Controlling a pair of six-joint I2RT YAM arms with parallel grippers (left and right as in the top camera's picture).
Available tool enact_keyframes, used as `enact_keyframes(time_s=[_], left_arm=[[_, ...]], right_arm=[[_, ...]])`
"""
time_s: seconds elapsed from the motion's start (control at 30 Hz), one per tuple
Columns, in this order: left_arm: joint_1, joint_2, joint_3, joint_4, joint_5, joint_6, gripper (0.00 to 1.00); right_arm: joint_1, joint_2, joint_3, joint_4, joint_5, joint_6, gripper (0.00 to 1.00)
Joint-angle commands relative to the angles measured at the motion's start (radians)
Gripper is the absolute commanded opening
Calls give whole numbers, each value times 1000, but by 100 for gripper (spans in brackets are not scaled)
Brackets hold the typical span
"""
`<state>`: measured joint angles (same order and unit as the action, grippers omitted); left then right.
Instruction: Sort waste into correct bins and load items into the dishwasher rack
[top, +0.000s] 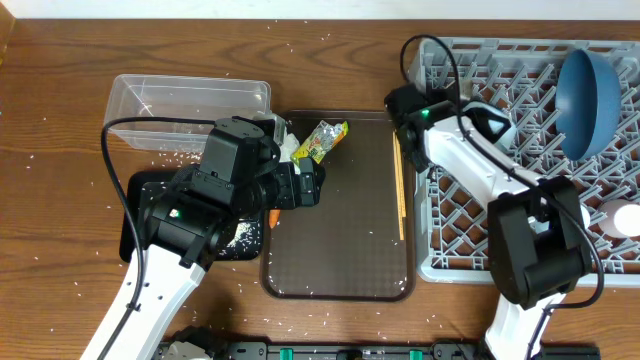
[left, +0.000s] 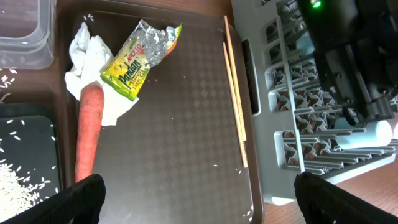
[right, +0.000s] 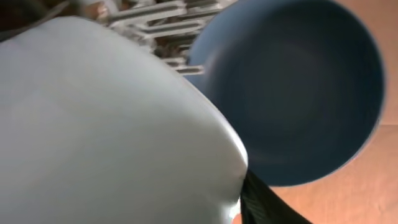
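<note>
My left gripper (left: 199, 202) hangs open over the brown serving tray (left: 186, 143), with nothing between its fingers. On the tray's far left lie an orange carrot (left: 87, 137), crumpled white tissue (left: 93, 62) and a yellow-green wrapper (left: 140, 59). Thin chopsticks (left: 235, 99) lie along its right edge. My right gripper (top: 470, 115) reaches over the grey dishwasher rack (top: 470, 230), right against a white bowl (right: 112, 124). Only one black finger (right: 270, 202) shows beside the bowl's rim; the other is hidden. A dark-blue bowl (right: 292, 87) stands in the rack behind it.
A clear tub (top: 190, 100) sits at the back left. A black tray (left: 31, 130) with white rice (left: 18, 186) lies under my left arm. Loose grains dot the wooden table. A pale cup (top: 620, 218) rests at the rack's right edge.
</note>
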<state>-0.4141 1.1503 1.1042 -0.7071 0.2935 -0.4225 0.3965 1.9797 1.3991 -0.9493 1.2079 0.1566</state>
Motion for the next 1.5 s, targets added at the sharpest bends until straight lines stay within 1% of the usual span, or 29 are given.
enact_keyframes(time_s=[0.0, 0.1, 0.13, 0.3, 0.5, 0.57, 0.67, 0.73, 0.8, 1.0, 1.17, 1.23, 1.27, 1.4, 1.47], left_arm=[[5, 6, 14, -3, 9, 10, 98], [5, 7, 14, -3, 9, 10, 98], [5, 6, 14, -3, 9, 10, 98], [5, 7, 14, -4, 10, 10, 98], [5, 8, 14, -3, 9, 10, 98], [5, 8, 14, -3, 9, 10, 98], [5, 8, 14, -3, 9, 10, 98], [5, 8, 14, -3, 9, 10, 98], [5, 8, 14, -3, 9, 10, 98], [5, 7, 14, -4, 11, 10, 98], [5, -6, 14, -1, 17, 10, 98], [5, -14, 14, 5, 59, 53, 98], [5, -15, 14, 8, 72, 83, 98], [5, -12, 14, 10, 76, 173, 99], [4, -6, 14, 8, 63, 221, 92]], right_arm=[[24, 16, -6, -34, -68, 40, 48], [34, 16, -6, -101, -127, 109, 59], [33, 16, -6, -116, -155, 126, 61], [31, 10, -5, -188, -362, 183, 65], [31, -36, 2, -193, -531, 187, 68], [31, -71, 12, -183, -617, 171, 68], [36, -140, 23, -145, -794, 89, 70], [43, -196, 24, -114, -937, 26, 74], [49, -259, 24, -90, -1041, 6, 79], [47, -402, 24, -60, -1064, 35, 85], [46, -503, 24, -64, -1077, 105, 85], [46, -537, 24, -51, -1136, 125, 97], [46, -549, 24, -40, -1175, 127, 99], [46, -575, 24, -34, -1282, 126, 99], [46, -576, 24, -42, -1293, 127, 99]])
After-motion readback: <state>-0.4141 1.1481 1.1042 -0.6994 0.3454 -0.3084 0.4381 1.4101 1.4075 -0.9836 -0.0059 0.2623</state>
